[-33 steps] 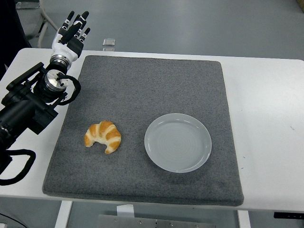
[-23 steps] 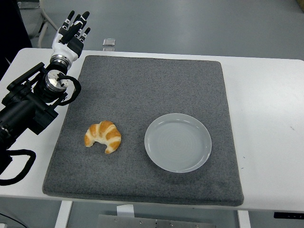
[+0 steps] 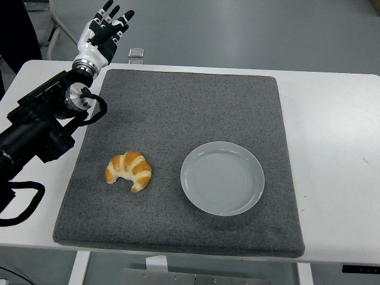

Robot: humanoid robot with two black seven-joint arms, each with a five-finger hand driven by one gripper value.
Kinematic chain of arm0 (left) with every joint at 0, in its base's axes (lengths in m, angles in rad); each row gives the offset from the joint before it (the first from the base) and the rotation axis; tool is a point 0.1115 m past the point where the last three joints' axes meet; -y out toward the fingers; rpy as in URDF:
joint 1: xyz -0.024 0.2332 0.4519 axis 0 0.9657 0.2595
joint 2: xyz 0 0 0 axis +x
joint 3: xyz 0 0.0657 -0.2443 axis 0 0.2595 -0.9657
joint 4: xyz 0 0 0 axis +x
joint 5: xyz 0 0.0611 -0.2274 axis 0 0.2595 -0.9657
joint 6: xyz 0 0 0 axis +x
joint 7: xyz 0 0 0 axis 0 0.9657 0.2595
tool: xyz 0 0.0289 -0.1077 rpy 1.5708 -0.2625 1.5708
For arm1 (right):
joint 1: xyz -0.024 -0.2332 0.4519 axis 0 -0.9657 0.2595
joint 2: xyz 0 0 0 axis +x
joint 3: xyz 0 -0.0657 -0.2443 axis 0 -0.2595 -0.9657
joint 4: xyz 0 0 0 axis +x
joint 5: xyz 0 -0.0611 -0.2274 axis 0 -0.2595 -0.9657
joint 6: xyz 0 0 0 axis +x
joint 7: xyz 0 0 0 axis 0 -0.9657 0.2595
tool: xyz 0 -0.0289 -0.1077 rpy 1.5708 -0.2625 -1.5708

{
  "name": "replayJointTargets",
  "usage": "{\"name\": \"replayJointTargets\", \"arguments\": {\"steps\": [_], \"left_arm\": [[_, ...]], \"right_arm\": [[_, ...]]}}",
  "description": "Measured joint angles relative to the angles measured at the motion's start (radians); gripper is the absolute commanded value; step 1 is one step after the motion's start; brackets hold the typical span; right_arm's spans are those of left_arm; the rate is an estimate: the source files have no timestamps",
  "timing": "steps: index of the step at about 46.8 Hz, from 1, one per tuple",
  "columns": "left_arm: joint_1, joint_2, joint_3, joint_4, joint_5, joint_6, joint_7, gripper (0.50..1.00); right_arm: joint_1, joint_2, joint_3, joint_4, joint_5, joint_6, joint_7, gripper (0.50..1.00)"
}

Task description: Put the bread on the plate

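Bread, a golden croissant (image 3: 129, 171), lies on the left half of a large grey felt mat (image 3: 178, 107) that covers most of the white table (image 3: 332, 119). It has not been picked up. Going from big to small: the mat fills the middle of the scene; the robot's black left arm comes in from the left edge and reaches up along the mat's left border; a pale round plate (image 3: 222, 178) sits empty on the mat, just to the right of the croissant and not touching it. The left hand (image 3: 102, 35), white with black fingertips, is raised beyond the mat's far left corner, fingers spread open and holding nothing. A moment ago that hand was lower and further left; it has now lifted and swung slightly right, towards the mat. That looks like the start of a reach, though the hand is well away from the croissant. Croissant and plate have not moved. The right arm is out of view.
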State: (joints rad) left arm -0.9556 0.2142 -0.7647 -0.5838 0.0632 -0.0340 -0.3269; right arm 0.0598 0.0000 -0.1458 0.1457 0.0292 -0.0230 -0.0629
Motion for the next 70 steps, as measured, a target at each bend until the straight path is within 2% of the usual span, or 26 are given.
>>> {"name": "replayJointTargets", "arguments": {"steps": [3, 11, 25, 32, 39, 57, 70], "left_arm": [[-0.005, 0.008, 0.002, -0.031, 0.085, -0.002, 0.0, 0.992], [-0.022, 0.103, 0.069, -0.186, 0.263, 0.002, 0.002, 0.992], [-0.115, 0.341, 0.325, -0.486, 0.299, -0.009, 0.001, 0.994], [-0.176, 0.447, 0.437, -0.589, 0.323, -0.045, 0.001, 0.992], [-0.185, 0.546, 0.51, -0.703, 0.399, -0.068, 0.002, 0.992], [-0.178, 0.758, 0.636, -0.887, 0.626, -0.11, -0.003, 0.992], [-0.172, 0.863, 0.721, -0.985, 0.838, -0.121, -0.056, 0.99]], "right_arm": [[0.0, 0.0, 0.0, 0.0, 0.0, 0.0, 0.0, 0.93], [0.0, 0.0, 0.0, 0.0, 0.0, 0.0, 0.0, 0.932], [0.0, 0.0, 0.0, 0.0, 0.0, 0.0, 0.0, 0.93], [0.0, 0.0, 0.0, 0.0, 0.0, 0.0, 0.0, 0.93], [0.0, 0.0, 0.0, 0.0, 0.0, 0.0, 0.0, 0.93], [0.0, 0.0, 0.0, 0.0, 0.0, 0.0, 0.0, 0.93], [0.0, 0.0, 0.0, 0.0, 0.0, 0.0, 0.0, 0.93]]}}
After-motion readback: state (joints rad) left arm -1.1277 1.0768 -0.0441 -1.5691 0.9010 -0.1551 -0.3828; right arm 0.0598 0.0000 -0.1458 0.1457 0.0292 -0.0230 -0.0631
